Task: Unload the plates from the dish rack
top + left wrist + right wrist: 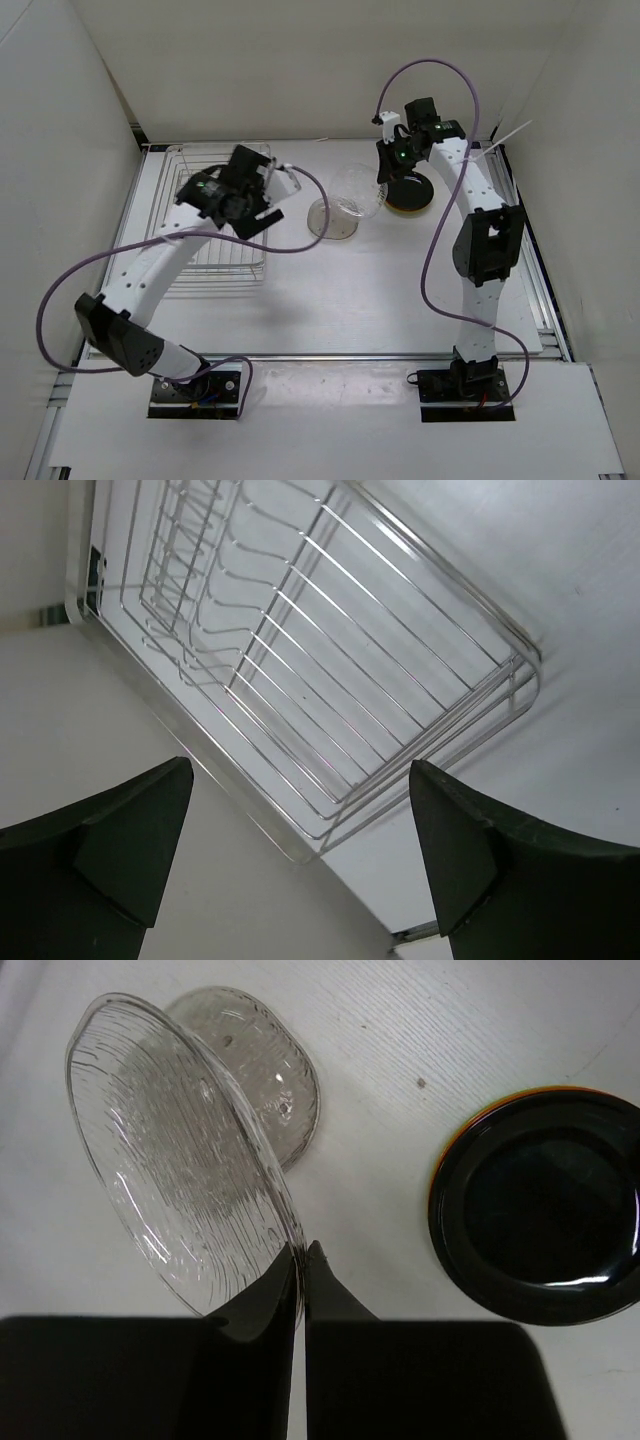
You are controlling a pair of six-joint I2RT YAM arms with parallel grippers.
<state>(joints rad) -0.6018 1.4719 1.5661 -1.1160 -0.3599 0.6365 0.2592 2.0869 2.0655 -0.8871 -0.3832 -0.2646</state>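
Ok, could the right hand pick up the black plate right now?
Probably not yet: the right hand is shut on a clear glass plate, though the black plate lies uncovered beside it.

One wire dish rack (225, 262); two clear glass plates (180, 1150); one black plate (545, 1210); one orange plate (434, 1178), only its rim showing under the black one; four plates counted; the grey oval (262, 1055) beside the held glass one is the second glass plate.

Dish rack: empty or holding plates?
Empty, as far as visible: the dish rack shows only bare wire in the left wrist view; the left arm covers part from above.
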